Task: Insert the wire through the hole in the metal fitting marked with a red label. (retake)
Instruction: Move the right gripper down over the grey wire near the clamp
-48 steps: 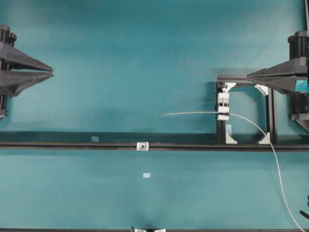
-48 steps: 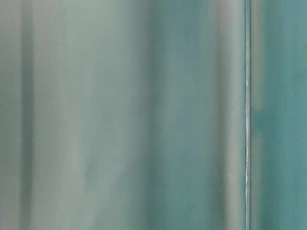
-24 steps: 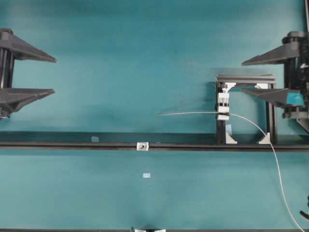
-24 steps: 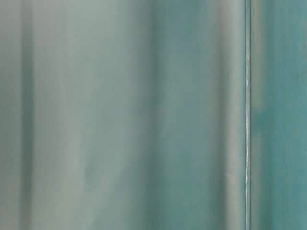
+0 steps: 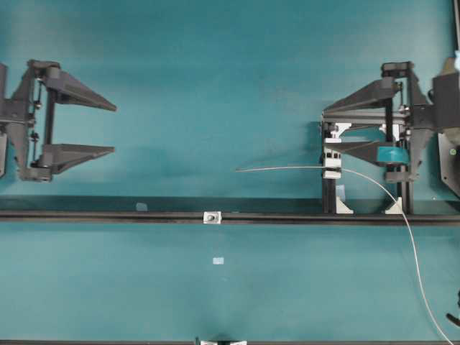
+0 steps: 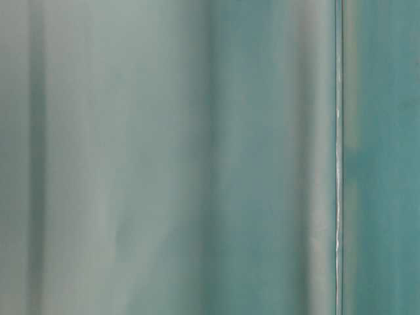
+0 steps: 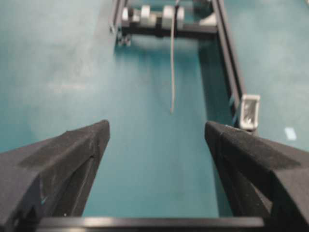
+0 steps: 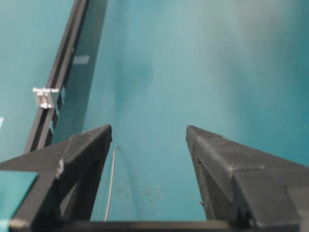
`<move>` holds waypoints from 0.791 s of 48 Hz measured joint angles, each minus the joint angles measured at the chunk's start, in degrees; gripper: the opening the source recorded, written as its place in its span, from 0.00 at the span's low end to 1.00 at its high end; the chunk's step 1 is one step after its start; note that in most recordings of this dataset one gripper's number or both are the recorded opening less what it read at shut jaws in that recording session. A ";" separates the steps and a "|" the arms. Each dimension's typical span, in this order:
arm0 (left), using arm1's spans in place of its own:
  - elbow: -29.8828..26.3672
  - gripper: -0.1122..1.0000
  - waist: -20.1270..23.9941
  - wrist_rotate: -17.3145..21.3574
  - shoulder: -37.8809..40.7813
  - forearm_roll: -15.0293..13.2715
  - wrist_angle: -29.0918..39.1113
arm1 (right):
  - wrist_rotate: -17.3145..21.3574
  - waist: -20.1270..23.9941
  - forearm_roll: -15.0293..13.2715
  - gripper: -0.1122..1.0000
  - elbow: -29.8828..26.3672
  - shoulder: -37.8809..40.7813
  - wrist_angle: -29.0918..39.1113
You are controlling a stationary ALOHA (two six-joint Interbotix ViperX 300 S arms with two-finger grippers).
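Observation:
The wire (image 5: 287, 168) runs level from its free tip on the left, through a white block clamp (image 5: 331, 159), then curves down to the lower right. The metal fitting (image 5: 212, 216), a tiny silver bracket, sits on the black rail; the hole is its dark centre, and no red label shows. My left gripper (image 5: 114, 129) is open and empty at the far left. In its wrist view, my left gripper (image 7: 157, 128) faces the wire (image 7: 173, 72) and fitting (image 7: 249, 112). My right gripper (image 5: 327, 129) hangs open over the clamp. The wire (image 8: 111, 183) lies just inside its left finger, untouched.
A long black rail (image 5: 108, 214) crosses the table, with a black frame (image 5: 402, 172) on white corner brackets at the right. A pale tape patch (image 5: 218, 260) lies below the fitting. A second rail (image 5: 108, 343) edges the bottom. The table-level view is a teal blur.
Both grippers went from shut to open and moved inward, the right one coming over the clamp and frame. The wire and the fitting have not moved.

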 measured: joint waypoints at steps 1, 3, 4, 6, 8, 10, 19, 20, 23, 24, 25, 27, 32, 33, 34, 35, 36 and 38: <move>-0.18 0.70 0.09 0.09 0.70 0.00 -0.09 | 0.18 0.00 0.00 0.76 -0.18 0.53 0.00; -0.44 0.70 0.09 0.18 2.11 0.00 -0.26 | 0.97 0.00 -0.09 0.76 -0.53 1.85 -0.09; -0.62 0.70 0.00 0.26 2.81 0.00 -0.26 | 1.41 0.00 0.00 0.76 -0.79 2.55 0.00; -0.79 0.70 0.09 0.26 3.78 0.00 -0.44 | 2.20 0.00 0.00 0.76 -1.23 3.87 0.00; -1.14 0.70 0.09 0.26 4.75 0.09 -0.62 | 2.90 0.00 0.00 0.76 -1.49 5.01 0.00; -1.41 0.70 0.09 0.35 5.89 0.00 -0.79 | 3.34 0.00 0.00 0.76 -1.76 5.98 0.00; -2.29 0.70 0.09 0.35 10.37 0.00 -1.76 | 3.87 0.09 0.00 0.76 -3.08 10.90 0.00; -2.37 0.70 0.09 0.26 10.72 0.00 -1.85 | 3.87 0.09 0.00 0.76 -3.25 11.51 0.00; -2.55 0.70 0.00 0.35 11.95 0.00 -2.64 | 3.96 0.26 0.00 0.76 -3.78 12.74 0.00; -2.64 0.70 0.09 0.35 12.39 0.00 -2.90 | 3.96 0.35 0.00 0.76 -3.87 13.18 0.00; -2.64 0.70 0.09 0.35 12.83 0.09 -3.25 | 3.96 0.53 0.00 0.76 -4.04 13.71 0.00; -2.72 0.70 0.09 0.35 13.54 0.00 -3.69 | 3.96 0.62 0.00 0.76 -4.39 14.59 0.00; -2.81 0.70 0.09 0.35 15.47 0.09 -4.75 | 4.04 0.79 -0.09 0.76 -5.10 16.79 0.00; -2.81 0.70 0.09 0.35 15.73 0.00 -5.01 | 4.04 0.88 0.00 0.76 -5.27 17.14 0.00; -2.81 0.70 0.00 0.35 16.00 0.00 -5.19 | 4.04 0.88 0.00 0.76 -5.36 17.67 0.00; -2.81 0.70 0.09 0.35 16.26 0.00 -5.27 | 3.96 0.97 0.00 0.75 -5.54 18.11 0.00; -2.81 0.70 0.09 0.35 16.52 0.00 -5.36 | 4.04 1.05 0.00 0.75 -5.62 18.46 0.00; -2.81 0.70 0.00 0.35 16.88 0.00 -5.62 | 3.96 1.14 0.00 0.76 -5.89 19.25 0.00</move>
